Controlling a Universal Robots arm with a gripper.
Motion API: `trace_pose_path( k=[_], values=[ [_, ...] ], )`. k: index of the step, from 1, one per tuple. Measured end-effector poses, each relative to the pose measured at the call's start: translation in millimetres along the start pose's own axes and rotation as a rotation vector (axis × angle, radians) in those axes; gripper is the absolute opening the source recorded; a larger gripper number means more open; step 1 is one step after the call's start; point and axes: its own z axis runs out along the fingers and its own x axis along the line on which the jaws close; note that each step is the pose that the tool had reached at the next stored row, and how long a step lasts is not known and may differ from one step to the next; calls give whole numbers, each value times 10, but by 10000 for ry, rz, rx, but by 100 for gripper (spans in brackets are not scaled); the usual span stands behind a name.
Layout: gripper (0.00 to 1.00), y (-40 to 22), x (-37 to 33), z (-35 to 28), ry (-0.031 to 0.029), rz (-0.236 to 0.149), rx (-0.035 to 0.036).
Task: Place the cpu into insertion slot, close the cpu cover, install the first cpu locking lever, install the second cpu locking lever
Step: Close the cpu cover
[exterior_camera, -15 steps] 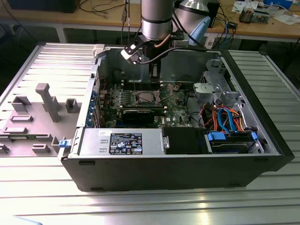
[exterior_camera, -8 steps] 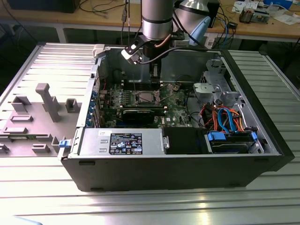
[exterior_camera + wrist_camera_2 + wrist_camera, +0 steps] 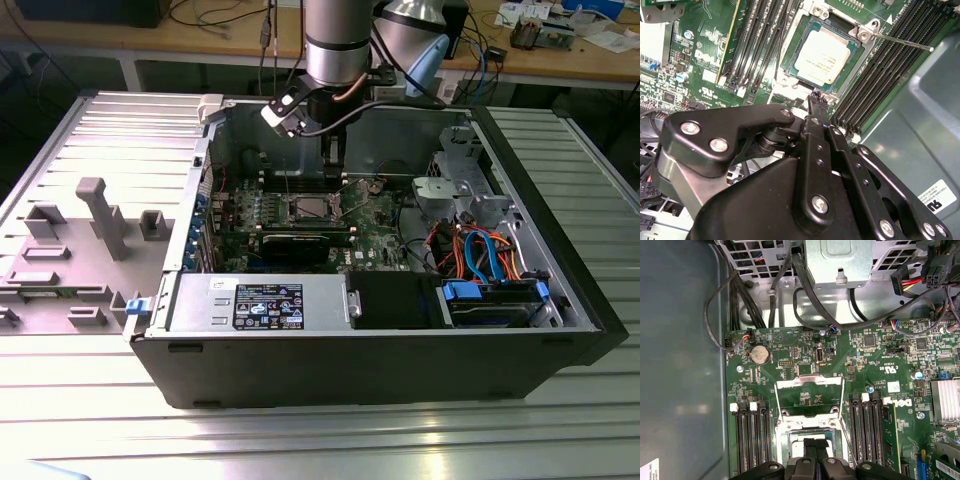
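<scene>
Silver-grey, the chip (image 3: pixel 822 55) is seen seated flat in the socket (image 3: pixel 832 22), with the cover (image 3: pixel 810 382) laid open beside it, on the same side as the tool (image 3: pixel 817 100). The tool's fingers are pressed together on nothing and are poised just at the socket's near edge.

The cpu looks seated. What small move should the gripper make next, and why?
Probably move to the open cpu cover and tip it down: the cpu already lies in the insertion slot, and the gripper hovers by its edge.
</scene>
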Motion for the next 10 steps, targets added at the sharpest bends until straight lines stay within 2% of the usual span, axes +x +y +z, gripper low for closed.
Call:
trace_pose_path(
  k=[10],
  values=[
    [11, 16, 1, 1, 0, 0, 0]
  ],
)
